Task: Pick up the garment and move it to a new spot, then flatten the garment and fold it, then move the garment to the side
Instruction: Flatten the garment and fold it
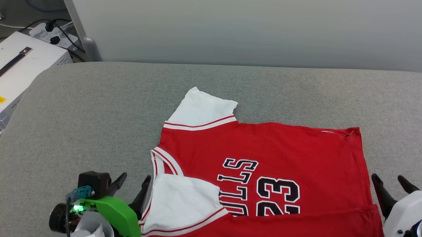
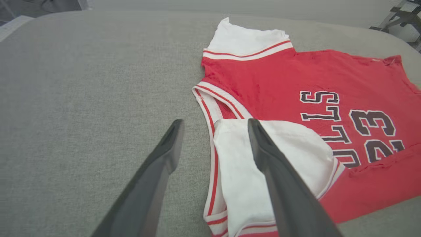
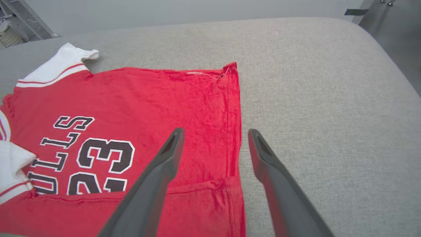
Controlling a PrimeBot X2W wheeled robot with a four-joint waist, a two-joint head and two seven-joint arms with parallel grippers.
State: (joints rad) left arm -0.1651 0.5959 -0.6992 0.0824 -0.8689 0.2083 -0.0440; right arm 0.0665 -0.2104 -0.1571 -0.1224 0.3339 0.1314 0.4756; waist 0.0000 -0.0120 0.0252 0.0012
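Here the garment [image 1: 266,148] lies spread on the grey counter [image 1: 92,111], right of centre in the lower half of the head view, with its collar toward the frame's left and its hem toward the right. Its near edge is folded up along the bottom of the frame, so a red band covers the lower part of the black print. The near white sleeve lies folded in over the chest, and the far sleeve sticks out flat toward the top of the frame. The left gripper [image 1: 136,178] sits at the lower left, just beside the collar, released and grasping nothing. In the left wrist view one of its fingers [image 2: 273,171] lies across the folded sleeve and the other across bare counter. The right gripper [image 1: 387,178] sits at the lower right, just beside the hem, likewise spread wide and empty. A white box [image 1: 12,69] stands past the counter's edge at the upper left.
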